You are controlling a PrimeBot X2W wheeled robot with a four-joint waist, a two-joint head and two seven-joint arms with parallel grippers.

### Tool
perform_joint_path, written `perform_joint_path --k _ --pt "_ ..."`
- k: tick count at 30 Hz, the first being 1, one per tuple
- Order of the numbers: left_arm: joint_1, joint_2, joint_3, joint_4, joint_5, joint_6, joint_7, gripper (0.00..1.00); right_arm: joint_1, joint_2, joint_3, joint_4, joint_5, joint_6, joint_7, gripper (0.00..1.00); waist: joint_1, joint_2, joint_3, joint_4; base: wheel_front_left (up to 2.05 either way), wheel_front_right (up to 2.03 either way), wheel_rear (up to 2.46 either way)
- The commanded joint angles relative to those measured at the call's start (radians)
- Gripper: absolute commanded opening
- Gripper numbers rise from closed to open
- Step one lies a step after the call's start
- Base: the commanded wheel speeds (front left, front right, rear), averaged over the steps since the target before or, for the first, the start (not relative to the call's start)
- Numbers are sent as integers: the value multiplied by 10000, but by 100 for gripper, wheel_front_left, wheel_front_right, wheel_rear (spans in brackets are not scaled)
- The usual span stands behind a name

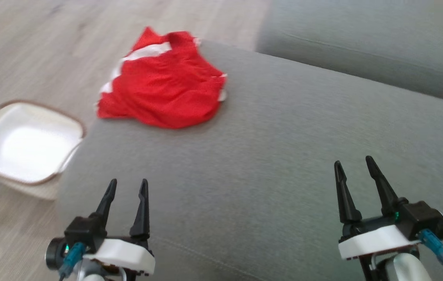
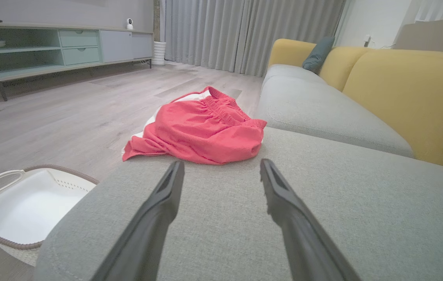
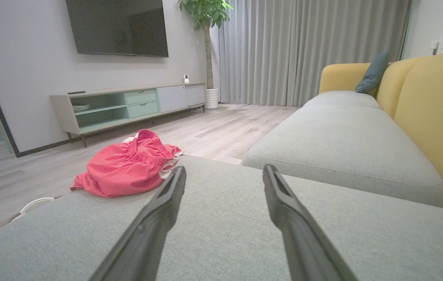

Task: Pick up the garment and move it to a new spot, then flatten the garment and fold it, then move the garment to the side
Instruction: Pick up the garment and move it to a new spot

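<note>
You're on the first step: the garment lies crumpled at the far left edge of the cushion, well apart from your left gripper and right gripper, both wide open and empty, so reach forward and left.

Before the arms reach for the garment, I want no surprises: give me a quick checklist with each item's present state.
1. Left gripper open, empty: ok.
2. Right gripper open, empty: ok.
3. Red shorts uncovered, nothing on top: ok.
4. Shorts fully on the grey seat cushion: not ok, one edge overhangs the far left corner.
5. Bare cushion for a new spot: ok, a wide stretch lies between grippers and shorts.
6. White laundry basket out of the path: ok, on the floor left of the cushion.
</note>
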Motion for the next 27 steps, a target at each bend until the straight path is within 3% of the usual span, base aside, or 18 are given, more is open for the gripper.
perform_joint_path --k 1,10,19,27 --pt "-272 49 355 -385 78 4 -124 100 -215 -79 242 -317 64 75 -107 100 0 0 -23 573 0 0 0" --pt "-197 49 489 -474 66 -38 -124 100 -280 -79 272 -298 60 75 -107 100 0 0 86 1070 0 0 0" --pt "-421 63 743 -715 78 -10 -124 100 -483 -79 243 -493 -143 75 -107 100 0 0 760 726 0 0 0" --pt "-3022 883 1357 -486 482 -467 -124 100 -1066 -79 -51 -797 -844 75 -107 100 0 0 2193 26 0 0 0"
